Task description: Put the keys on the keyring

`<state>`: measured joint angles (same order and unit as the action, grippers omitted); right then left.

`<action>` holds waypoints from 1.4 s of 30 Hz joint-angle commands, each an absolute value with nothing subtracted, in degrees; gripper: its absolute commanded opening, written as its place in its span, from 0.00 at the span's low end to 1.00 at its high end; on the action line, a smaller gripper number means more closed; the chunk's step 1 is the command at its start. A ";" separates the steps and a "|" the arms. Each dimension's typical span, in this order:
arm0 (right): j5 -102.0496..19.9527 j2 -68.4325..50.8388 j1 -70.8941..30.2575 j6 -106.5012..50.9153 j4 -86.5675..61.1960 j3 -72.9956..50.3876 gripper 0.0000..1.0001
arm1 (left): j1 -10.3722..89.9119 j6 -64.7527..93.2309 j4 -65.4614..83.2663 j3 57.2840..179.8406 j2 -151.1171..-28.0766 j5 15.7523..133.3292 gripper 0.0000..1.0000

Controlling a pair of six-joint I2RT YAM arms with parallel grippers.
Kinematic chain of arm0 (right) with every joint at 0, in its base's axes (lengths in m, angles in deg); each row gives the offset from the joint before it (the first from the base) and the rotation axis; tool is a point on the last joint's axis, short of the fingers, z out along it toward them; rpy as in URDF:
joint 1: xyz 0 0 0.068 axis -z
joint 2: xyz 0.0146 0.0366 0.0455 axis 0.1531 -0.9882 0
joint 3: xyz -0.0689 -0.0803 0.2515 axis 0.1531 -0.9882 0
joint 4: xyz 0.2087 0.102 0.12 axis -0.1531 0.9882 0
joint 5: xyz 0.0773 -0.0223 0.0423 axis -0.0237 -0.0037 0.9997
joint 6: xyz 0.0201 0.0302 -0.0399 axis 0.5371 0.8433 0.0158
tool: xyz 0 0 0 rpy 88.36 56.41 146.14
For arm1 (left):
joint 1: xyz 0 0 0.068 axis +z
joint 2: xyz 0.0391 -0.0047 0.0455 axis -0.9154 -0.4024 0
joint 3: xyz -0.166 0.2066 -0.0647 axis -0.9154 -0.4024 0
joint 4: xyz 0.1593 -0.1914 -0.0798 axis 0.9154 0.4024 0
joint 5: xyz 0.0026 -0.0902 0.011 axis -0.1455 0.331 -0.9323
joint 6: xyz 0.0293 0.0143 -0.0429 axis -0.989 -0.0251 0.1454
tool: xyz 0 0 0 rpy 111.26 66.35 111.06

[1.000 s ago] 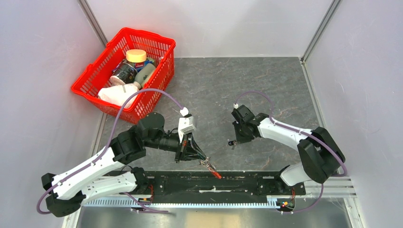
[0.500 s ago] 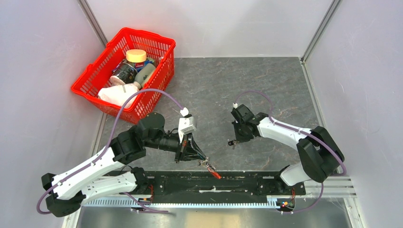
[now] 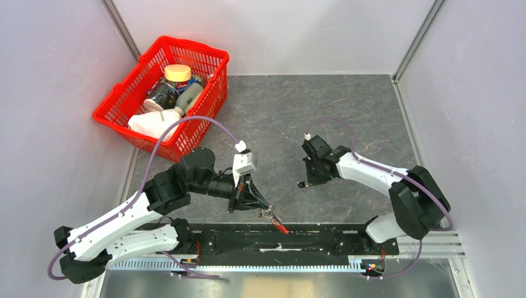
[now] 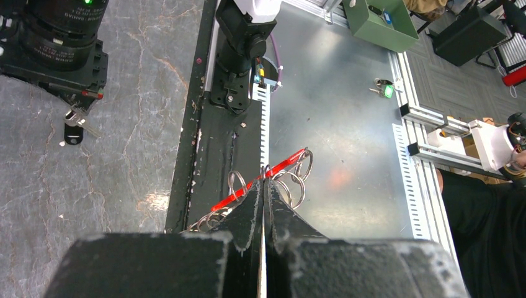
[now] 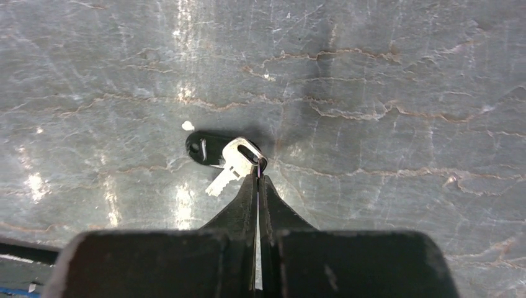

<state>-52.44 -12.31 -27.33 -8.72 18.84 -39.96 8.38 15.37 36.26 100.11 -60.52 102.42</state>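
While the overhead camera is looking down, the left gripper is hovering high over the near edge of the marbled table, its fingers pressed together on the keyring. The red strap is trailing from it towards the black rail. Well apart to the right, the right gripper is pointing down at the table with the keys right at its tip, tiny and hard to read from here. A red basket is sitting in the far left corner, holding a jar with a yellow lid and other items, and nothing is lying between the two grippers.

In the left wrist view, the left gripper is showing its fingertips squeezed tight on the red strap, with the keyring coils fanning out on either side above the rail and a steel plate. At upper left the right gripper is hanging over the table with the keys at its tips.

In the right wrist view, the right gripper is closing its fingers to a hairline, nipping the small loop at the head of the silver key. The keys, one silver and one dark, are splaying left of the tips. Whether they are resting on the table or just off it cannot be told. A white crumb is lying just beside the dark key.
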 commanded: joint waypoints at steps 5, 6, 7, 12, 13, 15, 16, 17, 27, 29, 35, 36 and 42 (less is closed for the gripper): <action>-48.88 3.05 -27.32 -11.44 26.52 -34.07 0.00 | 8.19 13.77 34.75 100.89 -59.49 103.46 0.02; -46.41 5.03 -27.46 -12.33 27.91 -33.22 0.00 | 8.17 13.80 34.57 100.89 -59.60 103.41 0.02; -45.25 6.62 -27.57 -13.23 29.53 -32.10 0.00 | 8.17 13.82 34.48 100.97 -59.75 103.58 0.02; -39.17 13.94 -28.06 -17.99 36.87 -26.26 0.00 | 8.17 14.19 33.97 101.24 -60.66 103.03 0.02; -37.09 15.15 -28.10 -19.08 38.13 -25.23 0.00 | 8.17 14.29 33.74 101.30 -60.94 102.82 0.02; -33.25 16.96 -28.19 -20.62 40.04 -23.16 0.00 | 8.17 14.59 33.29 101.49 -61.66 102.35 0.02; -31.19 17.55 -28.14 -21.47 40.69 -22.08 0.00 | 8.18 14.80 33.04 101.71 -62.00 102.04 0.02; -29.67 18.07 -28.26 -21.95 41.76 -21.18 0.00 | 8.16 14.94 32.82 101.91 -62.45 101.86 0.02; -15.32 19.62 -28.28 -28.03 49.33 -10.90 0.00 | 8.14 15.32 29.87 103.15 -65.15 100.73 0.02; -11.70 18.95 -28.28 -29.16 50.32 -8.99 0.00 | 8.11 15.23 29.23 103.23 -65.58 100.82 0.02; -2.88 16.30 -29.27 -29.46 49.23 -6.31 0.00 | 8.14 14.53 27.87 103.35 -67.19 102.27 0.02; -2.38 15.70 -29.85 -29.14 48.66 -6.19 0.00 | 8.13 14.51 27.57 103.39 -67.38 102.63 0.02; -2.13 12.26 -34.32 -29.18 47.14 -4.81 0.00 | 8.13 14.44 26.30 103.26 -68.12 104.36 0.02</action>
<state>-5.16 13.70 -31.97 -28.24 48.89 -7.70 8.38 15.39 30.69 100.52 -68.12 101.44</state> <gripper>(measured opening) 0.007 0.028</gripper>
